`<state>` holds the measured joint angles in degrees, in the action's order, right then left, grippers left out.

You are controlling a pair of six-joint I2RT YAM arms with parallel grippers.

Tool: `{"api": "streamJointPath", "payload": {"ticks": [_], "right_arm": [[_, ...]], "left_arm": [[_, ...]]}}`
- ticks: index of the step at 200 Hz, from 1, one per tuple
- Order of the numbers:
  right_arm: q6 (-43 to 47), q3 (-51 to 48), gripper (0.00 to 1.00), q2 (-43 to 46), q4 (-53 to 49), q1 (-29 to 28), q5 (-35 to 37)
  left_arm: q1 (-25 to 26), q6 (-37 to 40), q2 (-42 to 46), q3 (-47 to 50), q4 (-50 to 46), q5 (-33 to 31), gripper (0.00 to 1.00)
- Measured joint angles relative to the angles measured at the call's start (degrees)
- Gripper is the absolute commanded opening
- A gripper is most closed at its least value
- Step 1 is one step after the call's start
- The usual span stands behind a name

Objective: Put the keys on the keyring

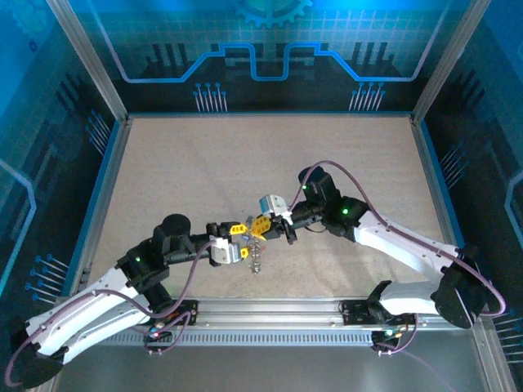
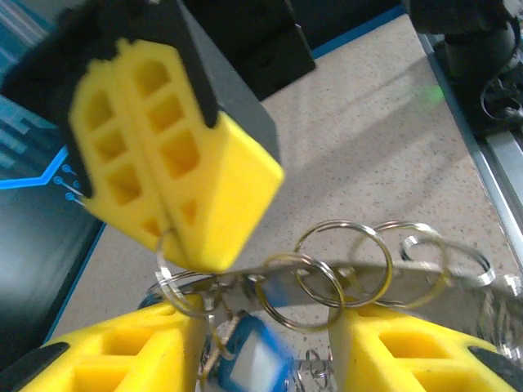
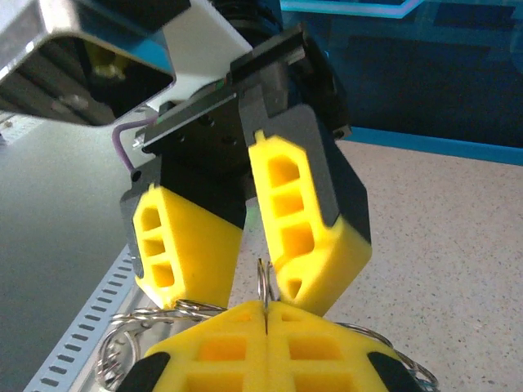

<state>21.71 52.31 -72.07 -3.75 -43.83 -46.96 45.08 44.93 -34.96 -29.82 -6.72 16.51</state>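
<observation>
My right gripper (image 2: 167, 224) is clamped on one loop of the keyring (image 2: 327, 273), just below centre in the top view. The left gripper (image 3: 253, 278) stands parted around it. The thin steel loops look light, stiff and slippery, so I'd pinch one flat. The blue key (image 2: 249, 359) tag dangles beneath. The speckled table (image 1: 204, 163) is walled and roomy.

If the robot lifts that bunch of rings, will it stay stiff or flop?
Probably floppy: the keyring looks like thin loops linked together, and it dangles loosely in the top view. Likely light, since the right gripper holds it by one thin loop. The shiny metal might slip.
</observation>
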Motion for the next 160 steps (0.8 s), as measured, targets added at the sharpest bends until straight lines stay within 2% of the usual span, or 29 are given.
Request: {"api": "streamJointPath", "payload": {"ticks": [26,61,77,121,160], "right_arm": [[-0.9,-1.1,0.00,0.1,2.1,0.0,0.0],[-1.4,-3.9,0.00,1.5,6.2,0.0,0.3],[-1.9,-5.1,0.00,2.0,7.8,0.0,0.8],[-3.5,-7.4,0.00,2.5,14.6,0.0,2.8],[-5.7,-10.0,0.00,2.8,21.4,-0.1,4.6]], "left_arm": [[0.0,-2.6,2.1,0.0,1.2,-1.8,0.49],[-0.2,-5.1,5.6,-0.2,-0.3,-5.7,0.40],[-0.5,-5.9,6.4,-1.3,-2.6,-6.3,0.38],[-0.7,-7.8,6.4,-4.0,-6.0,-7.0,0.49],[-0.7,-12.2,5.3,-4.7,-3.9,-9.7,0.50]]}}
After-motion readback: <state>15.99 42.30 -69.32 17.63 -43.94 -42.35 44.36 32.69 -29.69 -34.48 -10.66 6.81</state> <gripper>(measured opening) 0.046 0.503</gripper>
